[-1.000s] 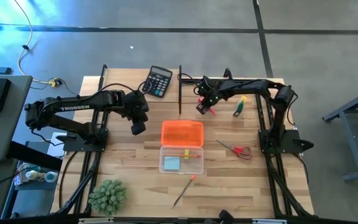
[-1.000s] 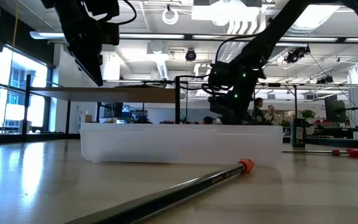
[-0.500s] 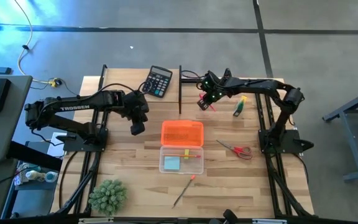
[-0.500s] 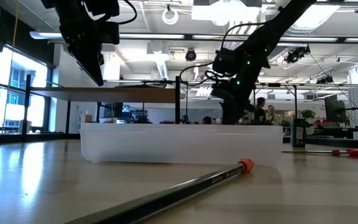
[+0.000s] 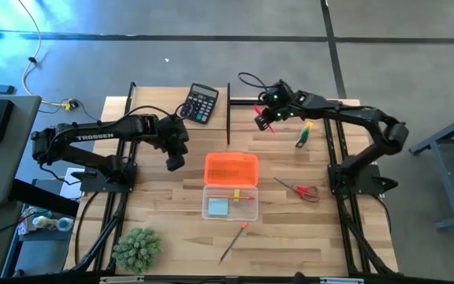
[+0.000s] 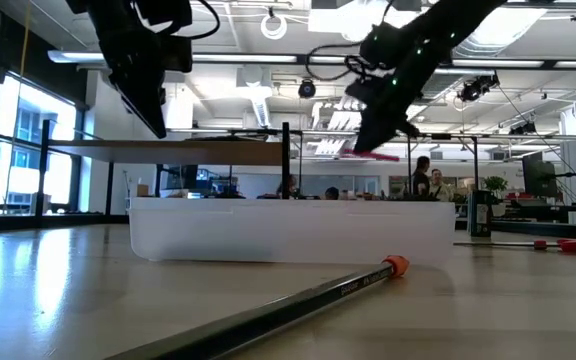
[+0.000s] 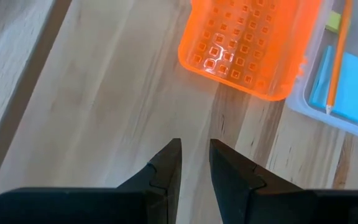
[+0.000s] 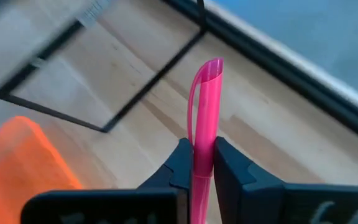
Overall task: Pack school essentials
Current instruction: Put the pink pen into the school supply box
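Gripping a pink pen (image 8: 205,118) between its two dark fingers, the right gripper (image 5: 264,118) is hanging above the far part of the table (image 5: 164,213), beyond the pencil case (image 5: 230,196) and well apart from it, on the side toward the crayon box (image 5: 303,134). In the right wrist view the pen is showing as a glossy, bright pink barrel with a clip running along one side and a rounded cap end sticking out past the fingertips; in the low view it is lying nearly level in the air above the case's frosted wall. The case itself is sitting open, its clear tray holding a pale blue square note pad (image 5: 217,207), an orange pencil (image 5: 244,198) and a small yellow piece, with the orange lid (image 5: 231,170) folded back on the far side. Beside the case toward the right arm, red-handled scissors (image 5: 299,189) are lying flat; in front of the case, a dark pencil with an orange tip (image 5: 232,241) is lying at a slant. The left gripper (image 7: 195,158) is hovering just off the lid's far corner toward the left arm, its jaws standing narrowly apart and holding nothing. Beyond the case a black calculator (image 5: 201,103) is resting near the table's far edge, and a spiky green plant (image 5: 137,248) is standing at the near corner on the left arm's side.
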